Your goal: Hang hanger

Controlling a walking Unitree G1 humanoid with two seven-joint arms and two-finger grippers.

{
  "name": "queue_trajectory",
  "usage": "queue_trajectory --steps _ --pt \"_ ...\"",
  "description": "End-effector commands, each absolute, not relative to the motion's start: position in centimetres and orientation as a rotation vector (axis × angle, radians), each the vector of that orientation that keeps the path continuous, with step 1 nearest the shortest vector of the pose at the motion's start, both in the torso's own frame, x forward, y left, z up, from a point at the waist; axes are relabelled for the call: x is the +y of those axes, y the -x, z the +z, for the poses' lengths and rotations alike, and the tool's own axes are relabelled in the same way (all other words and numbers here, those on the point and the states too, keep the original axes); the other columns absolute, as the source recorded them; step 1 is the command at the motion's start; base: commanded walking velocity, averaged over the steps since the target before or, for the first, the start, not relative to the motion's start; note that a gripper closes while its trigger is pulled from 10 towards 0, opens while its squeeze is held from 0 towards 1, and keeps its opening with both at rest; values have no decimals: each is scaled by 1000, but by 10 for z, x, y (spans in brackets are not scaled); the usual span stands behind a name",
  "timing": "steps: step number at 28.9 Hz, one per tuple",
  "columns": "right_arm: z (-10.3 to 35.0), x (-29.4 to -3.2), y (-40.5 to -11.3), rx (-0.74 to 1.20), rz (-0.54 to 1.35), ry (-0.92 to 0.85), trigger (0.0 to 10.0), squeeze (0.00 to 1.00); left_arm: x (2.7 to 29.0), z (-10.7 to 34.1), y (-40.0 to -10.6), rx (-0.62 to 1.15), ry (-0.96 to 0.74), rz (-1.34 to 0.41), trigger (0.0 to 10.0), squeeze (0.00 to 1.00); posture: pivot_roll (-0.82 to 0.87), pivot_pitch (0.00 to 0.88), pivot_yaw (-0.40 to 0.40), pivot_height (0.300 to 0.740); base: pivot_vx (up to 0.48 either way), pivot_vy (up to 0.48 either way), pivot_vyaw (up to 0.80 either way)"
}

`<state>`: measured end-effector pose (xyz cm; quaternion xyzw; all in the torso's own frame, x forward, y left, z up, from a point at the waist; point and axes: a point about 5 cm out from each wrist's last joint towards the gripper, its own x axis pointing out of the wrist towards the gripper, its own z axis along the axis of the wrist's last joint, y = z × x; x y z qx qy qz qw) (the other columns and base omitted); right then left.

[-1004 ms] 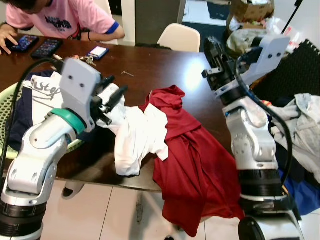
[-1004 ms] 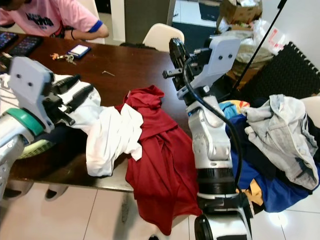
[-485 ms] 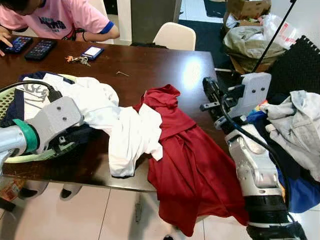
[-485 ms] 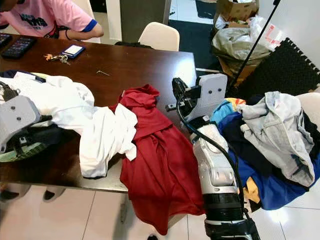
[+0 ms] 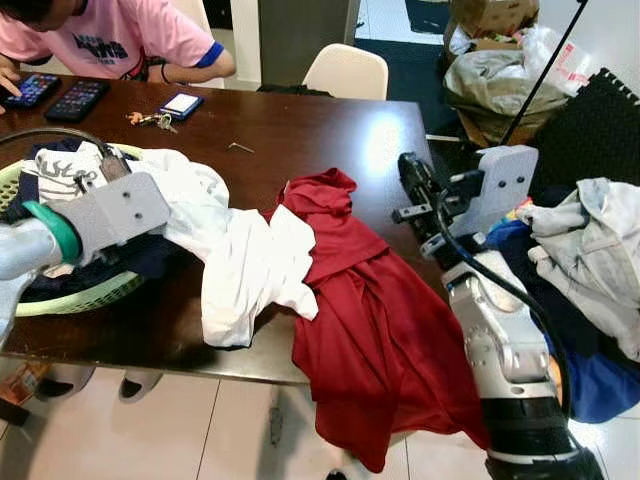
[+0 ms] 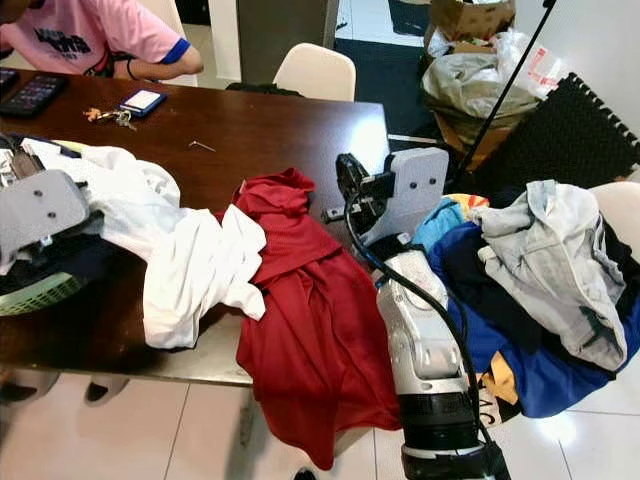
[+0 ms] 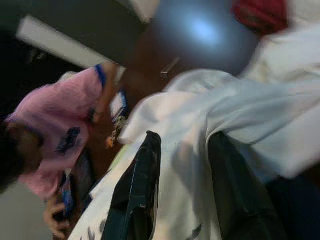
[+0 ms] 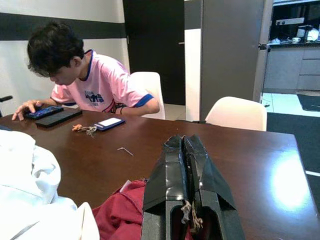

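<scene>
1. Green mesh laundry basket (image 5: 70,300) on the dark wood table (image 5: 300,140), stuffed with white and navy clothes.
2. White shirt (image 5: 250,270) spills from the basket; crumpled red shirt (image 5: 370,310) beside it, draped over the table edge.
3. Left gripper (image 7: 175,190) over the basket, fingers spread, pressed into white cloth, nothing held.
4. Right gripper (image 8: 183,165) above the table by the red shirt, fingers closed, empty.
5. Person in a pink shirt (image 5: 130,35) sits at the table's far side.
6. Can't tell where any hanger is.

On the bench (image 5: 330,130) lie 1 red garment (image 5: 370,320), 1 white garment (image 5: 250,275), 1 green laundry basket (image 5: 75,300), 3 phones (image 5: 181,103), 1 bunch of keys (image 5: 148,119) and 1 small metal key (image 5: 239,148). 1 person (image 5: 110,35) sits there, and 2 cream chairs stand behind.
</scene>
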<state>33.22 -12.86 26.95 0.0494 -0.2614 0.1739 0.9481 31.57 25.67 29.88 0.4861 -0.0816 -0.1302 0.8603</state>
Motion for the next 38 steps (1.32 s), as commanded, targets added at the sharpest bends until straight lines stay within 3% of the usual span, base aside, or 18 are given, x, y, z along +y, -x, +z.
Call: queue_trajectory --steps 1,2,3,7,8,20,30,31,32,33,36,37,38 --pt "271 -126 -332 -536 363 -99 10000 0 262 298 -315 -160 -971 -231 10000 0 34 181 16 740 0 0 0" --pt "271 -126 -332 -535 365 -100 10000 0 264 296 -316 -149 -955 -220 10000 0 34 181 16 740 0 0 0" --pt "271 -125 -332 -533 369 -102 10000 0 267 293 -317 -139 -940 -199 5804 0 35 180 15 740 0 0 0" --pt "270 -123 -332 -531 372 -103 10000 0 270 291 -319 -130 -925 -177 5804 0 35 178 14 740 0 0 0" --pt "271 -122 -332 -532 377 -104 10000 0 271 287 -319 -109 -861 -180 0 0 36 172 11 740 0 0 0" --pt "275 -120 -335 -546 382 -107 10000 0 275 281 -327 -84 -672 -127 0 0 36 153 16 740 0 0 0" --pt "276 -120 -335 -553 379 -108 10000 0 265 307 -328 -258 -724 -38 0 0 38 148 15 740 0 0 0" --pt "279 -118 -335 -565 383 -115 10000 0 250 330 -326 -437 -785 -2 10000 0 37 147 16 740 0 0 0" --pt "279 -118 -335 -565 383 -115 10000 0 250 330 -326 -437 -785 -2 10000 0 37 147 16 740 0 0 0" --pt "285 -112 -334 -585 404 -129 10000 0 221 359 -320 -663 -864 -24 10000 0 40 142 12 740 0 0 0" --pt "285 -112 -334 -585 404 -129 10000 0 221 359 -320 -663 -864 -24 10000 0 40 142 12 740 0 0 0" --pt "290 -105 -333 -602 433 -145 10000 0 193 379 -313 -842 -931 -80 10000 0 42 141 12 740 0 0 0" --pt "290 -105 -333 -602 433 -145 10000 0 193 379 -313 -842 -931 -80 10000 0 42 141 12 740 0 0 0"
